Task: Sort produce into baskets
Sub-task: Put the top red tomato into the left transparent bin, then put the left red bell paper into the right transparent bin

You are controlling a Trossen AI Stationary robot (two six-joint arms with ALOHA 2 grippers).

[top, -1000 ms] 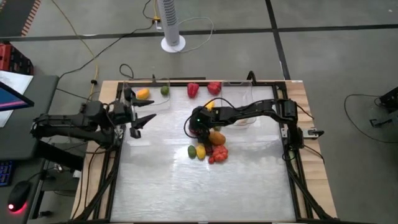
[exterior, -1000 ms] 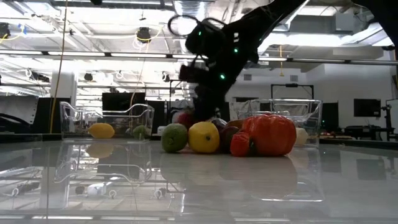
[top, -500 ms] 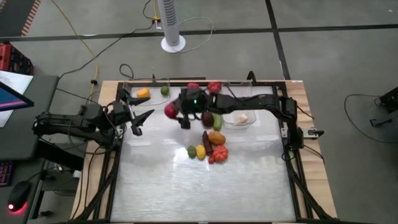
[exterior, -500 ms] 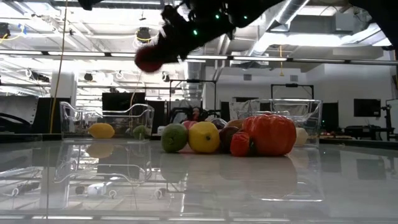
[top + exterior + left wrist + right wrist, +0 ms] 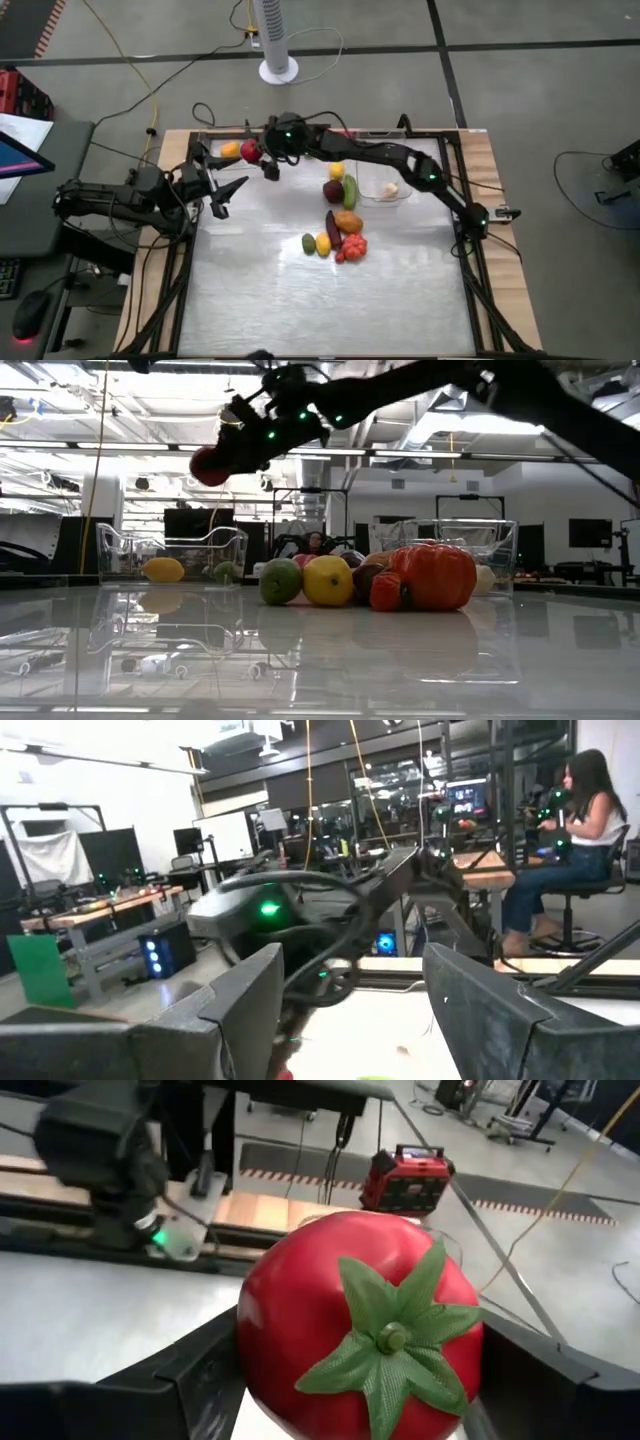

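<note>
Over the desk (image 5: 250,300), by the left basket (image 5: 225,150), the right claw (image 5: 262,155) grips the tomato (image 5: 360,1335), probably light, smooth, slippery, best pinched across its middle; the left claw (image 5: 225,195) waits nearby, wide.

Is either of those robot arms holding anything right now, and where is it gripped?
The right gripper holds a red tomato by its opposite sides, stem facing the wrist camera. The left gripper holds nothing.
</note>
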